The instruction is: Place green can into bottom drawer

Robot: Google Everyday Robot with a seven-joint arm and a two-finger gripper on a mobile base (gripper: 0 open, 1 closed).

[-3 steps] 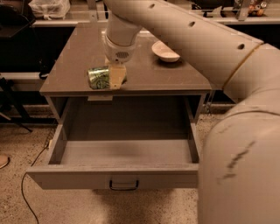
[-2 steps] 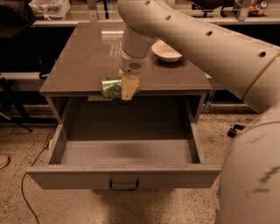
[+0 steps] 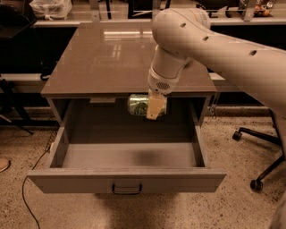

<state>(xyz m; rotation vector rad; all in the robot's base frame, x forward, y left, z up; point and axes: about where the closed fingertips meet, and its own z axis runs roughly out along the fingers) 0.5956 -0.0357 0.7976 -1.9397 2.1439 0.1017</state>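
The green can [image 3: 140, 104] lies on its side in my gripper [image 3: 154, 107], held in the air above the back of the open bottom drawer [image 3: 127, 154]. The gripper is shut on the can, with one beige finger [image 3: 154, 108] across its right end. The can hangs just below the front edge of the tabletop [image 3: 116, 53]. The drawer is pulled fully out, its inside bare, with a dark pull handle [image 3: 127, 189] on the front panel. My arm comes in from the upper right and covers part of the tabletop.
A white plastic bag [image 3: 50, 8] sits on the shelf behind the table. An office chair base with a caster [image 3: 256, 184] stands on the floor at the right. A cable [image 3: 32, 179] runs along the floor at the left.
The gripper has carried the can off the tabletop's front edge, forward, right and down over the open drawer. The arm now hides the beige bowl on the table.
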